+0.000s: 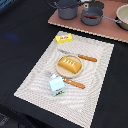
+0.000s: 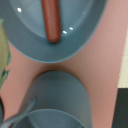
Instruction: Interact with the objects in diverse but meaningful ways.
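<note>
Dark brown sausage [image 2: 51,20] lying inside a grey pot [image 2: 75,42] at the counter's far edge, orange ridged bread loaf [image 1: 69,64], light-blue carton [image 1: 56,85] and yellow packet [image 1: 64,38] apparently left to handle, gripper state impossible to tell.

We see nothing of the gripper [image 1: 86,5] in the exterior view, its jaws unreadable.

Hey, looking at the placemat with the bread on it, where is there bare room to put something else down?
The placemat is bare along the exterior view's right side, beyond the knife, and along its near edge past the carton. The middle is crowded: bread loaf on its plate, fork, carton. The yellow packet sits by its far corner.
</note>
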Controlling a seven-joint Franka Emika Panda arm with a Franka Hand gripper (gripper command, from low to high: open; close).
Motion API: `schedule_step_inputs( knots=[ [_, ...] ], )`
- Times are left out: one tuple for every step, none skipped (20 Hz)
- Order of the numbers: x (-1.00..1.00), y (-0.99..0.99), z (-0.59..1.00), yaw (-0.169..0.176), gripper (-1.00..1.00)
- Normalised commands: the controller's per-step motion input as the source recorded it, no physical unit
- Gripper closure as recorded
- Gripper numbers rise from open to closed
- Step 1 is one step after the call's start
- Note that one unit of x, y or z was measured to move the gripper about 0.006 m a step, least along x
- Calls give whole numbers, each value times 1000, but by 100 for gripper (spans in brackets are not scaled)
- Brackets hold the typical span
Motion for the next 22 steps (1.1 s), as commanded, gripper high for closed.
schedule_step_inputs(
  knots=[
    [-534, -797, -23, 0, -100],
    [-537, -797, -23, 0, -100],
    [-534, -797, -20, 0, -100],
    [-537, -800, -23, 0, -100],
    [-540, -794, -34, 0, -100],
    [-543, -771, -83, 0, -100],
    [-549, -743, -131, 0, -100],
    [-534, -703, -183, 3, -100],
    [-511, -660, -211, 19, -100],
    [-491, -634, -211, 31, -100],
    [-454, -606, -200, 46, -100],
    [-397, -560, -211, 72, -100],
    [-377, -423, -211, 118, -100],
    [-397, -383, -240, 124, -100],
    [-414, -371, -280, 125, -100],
    [-420, -366, -297, 125, -100],
    [-417, -340, -280, 137, -100],
    [-411, -314, -274, 148, -100],
    [-386, -280, -211, 162, -100],
    [-391, -277, -186, 162, -100],
    [-357, -303, -69, 162, -100],
    [-260, -386, 0, 152, -100]
  ],
)
